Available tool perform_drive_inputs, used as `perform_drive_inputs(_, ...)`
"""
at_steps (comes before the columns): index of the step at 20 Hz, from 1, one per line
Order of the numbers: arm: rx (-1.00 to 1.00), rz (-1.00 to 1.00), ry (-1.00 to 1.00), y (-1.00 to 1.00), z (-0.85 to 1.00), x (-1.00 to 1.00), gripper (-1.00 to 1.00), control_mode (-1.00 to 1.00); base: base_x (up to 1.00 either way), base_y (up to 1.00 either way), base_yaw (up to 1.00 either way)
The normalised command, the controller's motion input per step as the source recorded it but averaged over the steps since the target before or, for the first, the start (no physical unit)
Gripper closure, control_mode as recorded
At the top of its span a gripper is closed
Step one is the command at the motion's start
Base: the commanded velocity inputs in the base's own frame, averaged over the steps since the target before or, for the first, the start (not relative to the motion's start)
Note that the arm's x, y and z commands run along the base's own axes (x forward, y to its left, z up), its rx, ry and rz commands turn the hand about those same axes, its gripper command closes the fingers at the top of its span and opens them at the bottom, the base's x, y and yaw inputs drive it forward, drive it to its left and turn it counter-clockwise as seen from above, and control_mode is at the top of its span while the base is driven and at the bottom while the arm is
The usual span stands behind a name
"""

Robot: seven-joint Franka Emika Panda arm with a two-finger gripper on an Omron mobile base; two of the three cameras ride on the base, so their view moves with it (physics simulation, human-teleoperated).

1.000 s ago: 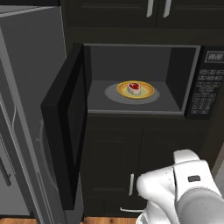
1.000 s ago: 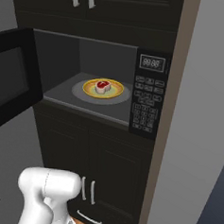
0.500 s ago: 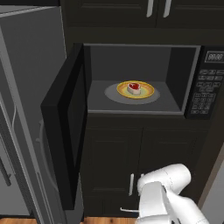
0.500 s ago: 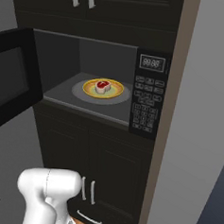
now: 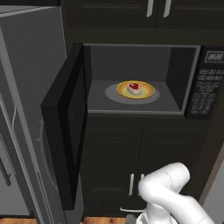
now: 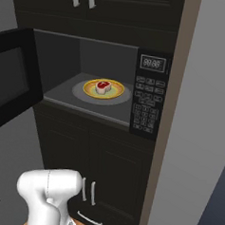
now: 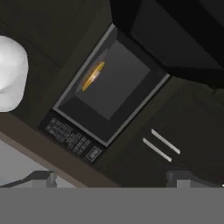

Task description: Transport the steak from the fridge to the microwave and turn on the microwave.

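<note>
The steak [image 5: 134,87] [image 6: 104,86] lies on a yellow-orange plate [image 5: 147,92] [image 6: 117,92], which rests on the grey turntable inside the black microwave [image 5: 175,74] [image 6: 66,59]. The microwave's door [image 5: 65,127] [image 6: 11,83] is swung wide open to the left. Its keypad [image 5: 204,89] [image 6: 147,105] is on the right side. My gripper [image 7: 113,178] is open and empty, low and well away from the microwave. It sees the cavity, the plate [image 7: 93,76] edge-on and the keypad [image 7: 70,135]. The grey fridge [image 5: 26,109] stands at the left.
Dark cabinet doors with silver handles [image 5: 131,183] [image 6: 87,191] sit under the microwave, and more dark cabinets [image 5: 157,8] sit above it. A grey wall [image 6: 204,116] runs along the right. My white arm [image 5: 168,188] [image 6: 47,190] is folded low in front of the lower cabinets.
In the left base view the white arm link has shifted left and a little lower. The steak, the plate and the open microwave door have not moved.
</note>
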Motion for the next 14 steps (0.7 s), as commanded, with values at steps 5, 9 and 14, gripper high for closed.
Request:
perform_drive_inputs(5,-0.16,0.01,-0.25,0.42,-0.24,0.0,-1.0,-1.0,0.0,0.0,0.0)
perform_drive_inputs(9,-0.11,0.0,-0.21,0.42,-0.23,0.03,-1.0,-1.0,0.0,0.0,0.0)
perform_drive_inputs(14,-0.08,0.0,-0.16,0.44,-0.23,0.18,-1.0,-1.0,0.0,0.0,0.0)
